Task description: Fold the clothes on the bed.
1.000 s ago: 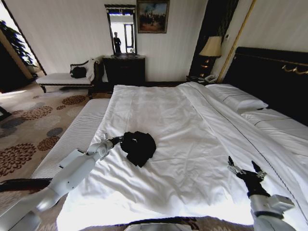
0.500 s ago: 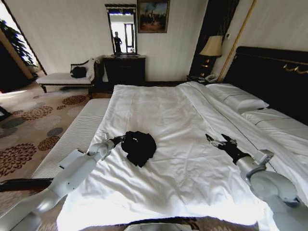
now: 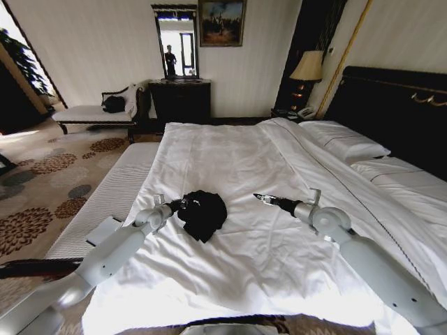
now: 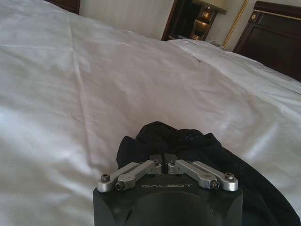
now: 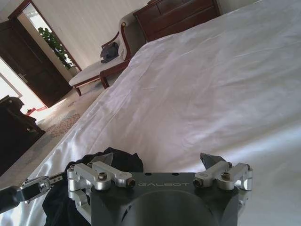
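Note:
The clothes (image 3: 204,213) are one black garment lying in a crumpled heap on the bed's (image 3: 230,150) white sheet, left of centre. My left gripper (image 3: 183,204) sits at the heap's left edge. In the left wrist view its fingers (image 4: 163,157) are pressed together on the black fabric (image 4: 197,146). My right gripper (image 3: 262,199) hovers over the sheet to the right of the clothes, tips pointing at them, a short gap away. The right wrist view shows this gripper (image 5: 155,160) open and empty, with the clothes (image 5: 61,202) beyond it.
White pillows (image 3: 342,143) and a dark headboard (image 3: 398,112) lie to the right. A ribbed white bench (image 3: 105,202) runs along the bed's left side. At the back stand a dark dresser (image 3: 180,100), a lamp (image 3: 306,68) and a cushioned bench (image 3: 87,115) holding a black handbag (image 3: 113,105).
My right arm has swung from the bed's near right corner leftward across the sheet, up close to the clothes. My left gripper has stayed at the heap, edging slightly right.

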